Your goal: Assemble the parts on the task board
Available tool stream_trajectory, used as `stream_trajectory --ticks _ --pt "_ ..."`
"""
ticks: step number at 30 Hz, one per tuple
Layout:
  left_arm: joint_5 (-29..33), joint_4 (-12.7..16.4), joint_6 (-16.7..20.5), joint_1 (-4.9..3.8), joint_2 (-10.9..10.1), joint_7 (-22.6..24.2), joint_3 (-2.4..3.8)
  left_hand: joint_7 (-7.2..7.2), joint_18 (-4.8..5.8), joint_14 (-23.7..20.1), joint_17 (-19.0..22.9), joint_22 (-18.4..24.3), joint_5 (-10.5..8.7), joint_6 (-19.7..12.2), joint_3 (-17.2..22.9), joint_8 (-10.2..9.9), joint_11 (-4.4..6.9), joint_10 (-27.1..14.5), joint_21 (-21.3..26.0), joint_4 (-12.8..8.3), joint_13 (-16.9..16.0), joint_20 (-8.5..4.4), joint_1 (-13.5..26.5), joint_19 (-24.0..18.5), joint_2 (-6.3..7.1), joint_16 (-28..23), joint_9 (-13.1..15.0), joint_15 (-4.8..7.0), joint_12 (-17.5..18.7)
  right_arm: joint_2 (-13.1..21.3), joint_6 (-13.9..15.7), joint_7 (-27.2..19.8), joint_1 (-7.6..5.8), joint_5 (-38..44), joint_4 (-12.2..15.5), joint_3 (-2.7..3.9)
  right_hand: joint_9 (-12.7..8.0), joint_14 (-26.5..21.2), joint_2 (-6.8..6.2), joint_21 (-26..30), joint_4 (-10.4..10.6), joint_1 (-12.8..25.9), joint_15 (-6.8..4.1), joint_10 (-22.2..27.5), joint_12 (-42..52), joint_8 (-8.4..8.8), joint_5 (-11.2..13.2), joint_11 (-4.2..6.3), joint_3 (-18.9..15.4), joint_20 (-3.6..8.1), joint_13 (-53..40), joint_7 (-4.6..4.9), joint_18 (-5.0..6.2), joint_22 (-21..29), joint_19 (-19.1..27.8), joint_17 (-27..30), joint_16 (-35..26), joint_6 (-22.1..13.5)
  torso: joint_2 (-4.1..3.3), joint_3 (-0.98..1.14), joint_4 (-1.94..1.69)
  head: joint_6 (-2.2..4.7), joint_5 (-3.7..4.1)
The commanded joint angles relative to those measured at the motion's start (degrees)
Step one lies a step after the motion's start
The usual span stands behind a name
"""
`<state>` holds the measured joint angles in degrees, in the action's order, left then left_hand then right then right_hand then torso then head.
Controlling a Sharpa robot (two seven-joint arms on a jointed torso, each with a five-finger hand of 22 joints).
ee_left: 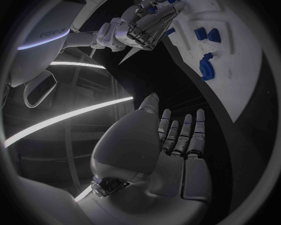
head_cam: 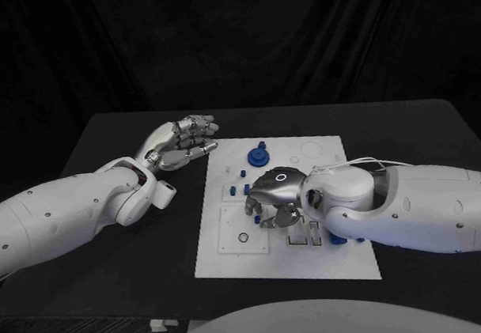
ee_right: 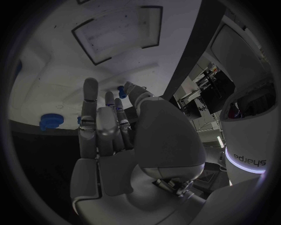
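Several blue parts (head_cam: 258, 156) beside right robot hand (head_cam: 276, 201)

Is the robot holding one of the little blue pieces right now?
No. The right hand is open, and a small blue part stands between its fingertips on the task board. The left hand holds nothing.

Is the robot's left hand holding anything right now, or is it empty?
Empty. The left hand sits beside the white board, off its edge; in its wrist view the fingers lie straight and apart with nothing in them.
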<state>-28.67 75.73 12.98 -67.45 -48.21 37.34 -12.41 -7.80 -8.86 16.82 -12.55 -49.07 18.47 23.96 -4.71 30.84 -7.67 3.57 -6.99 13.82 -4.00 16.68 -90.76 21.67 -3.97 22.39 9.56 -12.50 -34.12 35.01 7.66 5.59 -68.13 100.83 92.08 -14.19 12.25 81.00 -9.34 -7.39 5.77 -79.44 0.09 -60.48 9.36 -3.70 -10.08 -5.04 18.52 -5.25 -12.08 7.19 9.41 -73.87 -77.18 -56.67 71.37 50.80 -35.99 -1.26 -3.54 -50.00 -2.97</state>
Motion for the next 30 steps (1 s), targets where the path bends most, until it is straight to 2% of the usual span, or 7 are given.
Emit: stream_trajectory --ticks 1,10,16,18,19,21,30 --pt "0.4 0.1 -0.6 0.08 0.1 0.4 0.05 -0.54 1.14 0.4 0.1 0.1 0.2 0.1 -0.1 0.2 -0.12 0.0 -0.2 -0.3 0.1 0.03 -0.1 0.3 -0.52 0.4 -0.1 -0.15 -0.3 0.2 1.7 0.3 0.15 0.4 0.1 0.02 -1.7 -0.9 -0.1 0.9 0.2 0.9 0.12 4.1 -1.2 0.13 2.7 -0.54 -2.0 -0.57 0.4 -1.08 0.77 0.5 0.3 1.0 -0.7 -5.7 -0.03 -0.04 -0.09 0.0 0.06" --pt "0.4 0.2 -0.5 0.09 -0.2 0.3 0.05 -0.65 1.18 0.4 0.1 0.1 0.2 0.2 -0.1 0.2 -0.08 0.0 -0.3 -0.4 0.1 0.03 -0.1 0.4 -0.55 0.4 -0.1 -0.16 -0.3 2.2 9.0 -0.5 -0.06 0.4 1.3 0.04 -2.8 -1.6 0.45 2.1 0.7 -0.1 0.22 8.2 -0.6 -0.22 3.6 -1.2 -5.5 -0.82 0.2 -1.71 0.93 1.2 0.2 1.4 -0.8 -6.7 -0.02 -0.07 -0.06 0.0 0.1" --pt "0.4 0.6 -0.3 0.09 -0.7 0.3 0.05 -0.72 1.21 0.4 0.1 0.1 0.2 0.3 -0.1 0.3 -0.06 0.0 -0.3 -0.4 0.1 0.02 -0.1 0.4 -0.55 0.5 -0.1 -0.17 -0.4 6.1 13.1 -0.2 -2.56 -1.8 3.5 0.1 -3.0 -0.7 0.72 2.4 1.8 -0.8 0.17 8.8 0.7 -1.14 3.5 -1.08 -7.3 -0.7 0.1 -1.38 1.0 1.5 -0.9 0.1 0.3 -4.3 -0.05 0.03 -0.05 0.0 0.41" --pt "0.4 0.7 -0.2 0.09 -0.9 0.3 0.05 -0.72 1.21 0.4 0.1 0.1 0.2 0.3 -0.1 0.3 -0.06 0.1 -0.3 -0.4 0.1 0.02 -0.1 0.4 -0.55 0.5 -0.1 -0.17 -0.5 8.4 11.6 0.8 -4.53 -4.2 4.5 0.1 -3.1 1.0 -0.08 2.1 4.1 -0.4 -0.21 11.8 -1.0 -1.59 5.0 -1.48 -8.9 -0.46 1.7 -3.15 1.03 1.5 -2.3 -2.5 2.0 -2.7 0.04 0.01 0.03 0.0 0.45" --pt "0.4 0.7 -0.2 0.09 -1.0 0.3 0.05 -0.73 1.21 0.4 0.1 0.1 0.2 0.3 -0.1 0.3 -0.06 0.1 -0.3 -0.4 0.1 0.02 -0.1 0.4 -0.55 0.5 -0.1 -0.17 -0.5 9.0 10.7 1.3 -5.03 -4.8 4.8 0.1 -3.2 1.0 -0.29 2.2 4.6 -0.5 -0.25 12.2 -1.3 -1.51 5.0 -1.55 -9.2 -0.44 2.0 -3.4 1.01 1.6 -2.4 -2.3 1.8 -2.7 0.06 0.0 0.04 0.0 0.5" --pt "0.4 0.8 -0.1 0.09 -1.1 0.3 0.05 -0.73 1.21 0.4 0.1 0.1 0.2 0.3 -0.1 0.3 -0.06 0.1 -0.3 -0.4 0.1 0.02 -0.1 0.4 -0.55 0.5 -0.1 -0.17 -0.5 11.3 7.6 2.7 -6.31 -6.3 5.6 0.1 -4.0 0.9 -2.4 3.0 11.2 -3.5 0.14 13.5 -2.7 -0.69 5.9 -2.0 -11.2 -0.58 4.8 -3.94 0.94 2.1 -2.7 -1.1 0.9 -2.7 0.11 -0.05 0.1 0.0 0.56" --pt "0.4 1.2 0.1 0.09 -1.6 0.5 0.05 -0.56 1.28 0.5 0.2 0.1 0.19 0.3 -0.2 0.3 -0.17 0.1 -0.3 -0.5 0.1 0.01 -0.1 0.5 -0.45 0.5 -0.2 -0.17 -0.6 17.3 5.0 3.5 -7.53 -8.2 5.2 0.02 -4.4 0.3 -3.03 3.4 11.1 -3.6 0.53 14.1 -3.0 -0.47 6.0 -2.26 -12.0 -0.82 5.9 -3.84 0.81 2.4 -2.4 0.0 0.1 -2.6 0.09 -0.17 0.13 0.0 0.3"
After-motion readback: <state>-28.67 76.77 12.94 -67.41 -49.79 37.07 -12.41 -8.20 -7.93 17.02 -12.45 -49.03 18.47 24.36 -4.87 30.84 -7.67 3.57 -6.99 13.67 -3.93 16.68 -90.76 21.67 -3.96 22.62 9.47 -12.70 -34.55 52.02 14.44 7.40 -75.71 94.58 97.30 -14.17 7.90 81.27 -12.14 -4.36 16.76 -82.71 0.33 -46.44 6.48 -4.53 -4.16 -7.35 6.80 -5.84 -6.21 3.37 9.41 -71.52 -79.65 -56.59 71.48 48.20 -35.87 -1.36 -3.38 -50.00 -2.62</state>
